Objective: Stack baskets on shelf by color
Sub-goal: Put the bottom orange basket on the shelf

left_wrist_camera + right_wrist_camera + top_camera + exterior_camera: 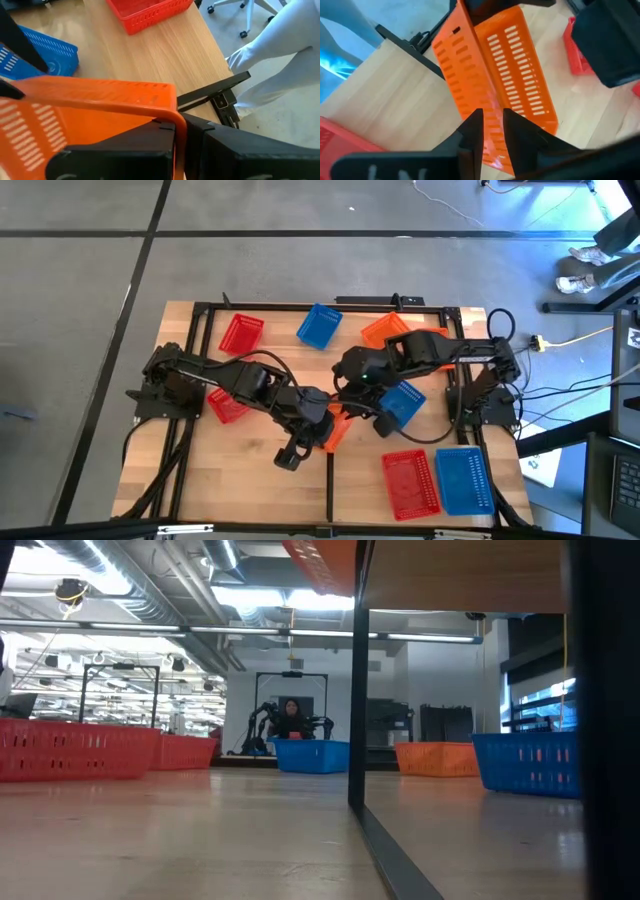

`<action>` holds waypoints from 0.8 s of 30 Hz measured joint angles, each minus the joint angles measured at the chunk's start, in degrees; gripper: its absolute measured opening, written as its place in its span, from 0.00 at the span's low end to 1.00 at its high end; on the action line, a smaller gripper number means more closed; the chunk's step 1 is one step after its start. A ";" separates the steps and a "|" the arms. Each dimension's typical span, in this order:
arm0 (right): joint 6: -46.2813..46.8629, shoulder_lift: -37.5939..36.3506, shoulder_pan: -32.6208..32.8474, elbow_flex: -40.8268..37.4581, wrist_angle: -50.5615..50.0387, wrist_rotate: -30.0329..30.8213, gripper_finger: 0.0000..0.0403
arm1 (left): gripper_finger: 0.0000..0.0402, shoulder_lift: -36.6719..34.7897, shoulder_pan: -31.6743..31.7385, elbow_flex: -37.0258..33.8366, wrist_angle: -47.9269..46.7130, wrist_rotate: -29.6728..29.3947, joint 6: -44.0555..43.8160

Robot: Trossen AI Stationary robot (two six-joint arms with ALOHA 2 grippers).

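An orange basket (335, 428) is held tilted above the middle of the wood shelf (250, 480) in my left gripper. It also shows at the top of the low view (322, 564). My left gripper (322, 420) is shut on its rim and my right gripper (350, 402) is part open at one of its walls. Other baskets rest on their bottoms on the shelf: red (240, 333), blue (318, 325) and orange (385, 330) at the far side, red (228, 406) under my left arm, and blue (404, 402) under my right arm. My left gripper pinches the orange basket's top rim near a corner (172, 111) between its two fingers. The basket is clear of the shelf and tilted. My right gripper is part open at a slotted wall of the orange basket (492, 131), at the wall's edge. The basket stands steeply tilted in front of the fingers, clear of the shelf.
A red basket (410, 483) and a blue basket (465, 478) stand side by side at the near right. A black divider strip (329, 485) runs toward the near edge at the middle. Bare wood lies at the near left. Cables hang off the right edge.
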 joint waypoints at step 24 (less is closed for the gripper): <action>-1.16 0.26 -0.03 -0.02 0.81 1.86 0.19 | 0.00 0.00 -0.02 0.00 -0.04 2.74 -0.06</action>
